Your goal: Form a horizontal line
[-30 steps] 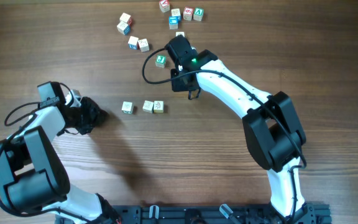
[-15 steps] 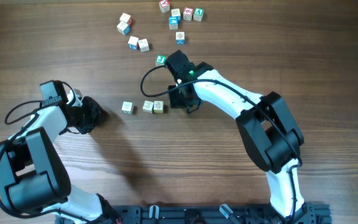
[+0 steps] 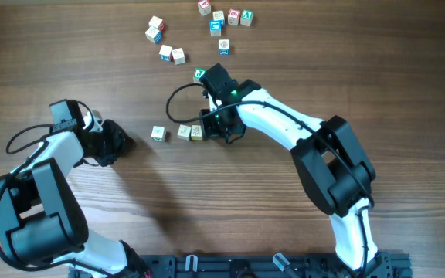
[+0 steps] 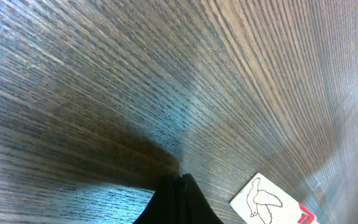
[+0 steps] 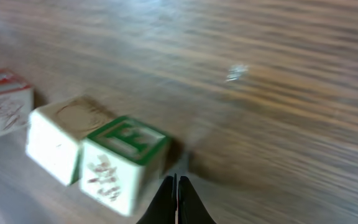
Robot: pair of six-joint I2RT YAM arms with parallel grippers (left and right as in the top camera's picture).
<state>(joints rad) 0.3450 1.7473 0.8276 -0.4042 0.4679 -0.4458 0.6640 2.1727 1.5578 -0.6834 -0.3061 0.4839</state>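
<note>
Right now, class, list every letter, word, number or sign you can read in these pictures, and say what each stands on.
"E", green, slightly blurred: top face of the nearest letter cube, right wrist view.
Middle cube and far cube of that row: marks too blurred to read.
Bird-picture cube, left wrist view: a drawing, no text.
Scattered cubes, overhead view: too small to read.

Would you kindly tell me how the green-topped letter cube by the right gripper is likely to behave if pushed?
The green-topped cube looks like rigid wood with flat faces, so it should probably slide rather than roll. It seems to touch its pale neighbour, so a push from the right gripper would likely move both.
</note>
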